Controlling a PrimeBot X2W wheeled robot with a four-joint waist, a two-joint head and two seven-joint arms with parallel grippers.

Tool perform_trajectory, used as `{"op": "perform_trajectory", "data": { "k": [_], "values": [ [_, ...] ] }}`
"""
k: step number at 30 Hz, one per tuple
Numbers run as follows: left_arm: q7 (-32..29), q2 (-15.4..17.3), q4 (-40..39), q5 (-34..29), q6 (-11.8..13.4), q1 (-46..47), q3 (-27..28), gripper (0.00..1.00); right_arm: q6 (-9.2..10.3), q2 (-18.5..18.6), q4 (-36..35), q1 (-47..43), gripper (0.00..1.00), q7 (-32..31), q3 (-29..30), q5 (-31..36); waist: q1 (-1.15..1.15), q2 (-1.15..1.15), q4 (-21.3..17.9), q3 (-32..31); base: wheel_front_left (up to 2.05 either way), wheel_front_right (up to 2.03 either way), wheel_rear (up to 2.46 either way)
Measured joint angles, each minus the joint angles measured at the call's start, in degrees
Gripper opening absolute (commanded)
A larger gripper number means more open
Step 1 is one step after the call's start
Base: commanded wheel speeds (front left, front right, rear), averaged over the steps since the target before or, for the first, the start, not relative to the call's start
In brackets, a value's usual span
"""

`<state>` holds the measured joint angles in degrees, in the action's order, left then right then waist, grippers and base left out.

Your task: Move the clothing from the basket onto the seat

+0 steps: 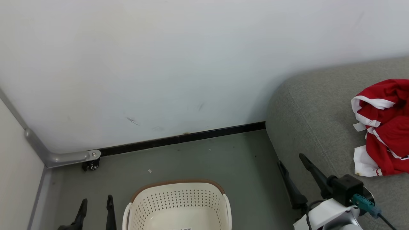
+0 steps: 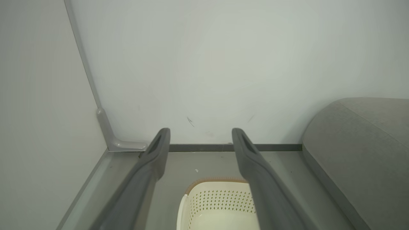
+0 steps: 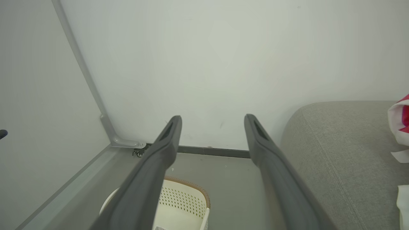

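Note:
The cream basket with a brown rim stands on the floor at the bottom centre, its visible inside holding no clothing; it also appears as basket and basket. Red and white clothing lies crumpled on the grey seat at the right, and its edge shows as clothing on the seat. My left gripper is open, left of the basket. My right gripper is open over the seat's near left edge, apart from the clothing.
A pale wall with a dark skirting strip closes the back. A white panel on a grey frame with a small caster wheel bounds the left. Grey floor lies between basket, wall and seat.

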<state>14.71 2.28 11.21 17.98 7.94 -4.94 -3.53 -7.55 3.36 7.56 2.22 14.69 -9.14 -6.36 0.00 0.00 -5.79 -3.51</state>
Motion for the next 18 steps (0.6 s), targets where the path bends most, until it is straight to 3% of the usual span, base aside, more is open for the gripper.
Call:
{"op": "perform_trajectory", "data": {
  "k": [18],
  "values": [
    [0.0,0.0,-0.7,-2.2,-0.6,-0.1,-1.4,1.0,0.0,-0.4,-1.0,-2.0,1.0,0.0,0.9,1.6,0.0,0.0,0.0,0.5,0.0,0.0,0.0]
  ]
}}
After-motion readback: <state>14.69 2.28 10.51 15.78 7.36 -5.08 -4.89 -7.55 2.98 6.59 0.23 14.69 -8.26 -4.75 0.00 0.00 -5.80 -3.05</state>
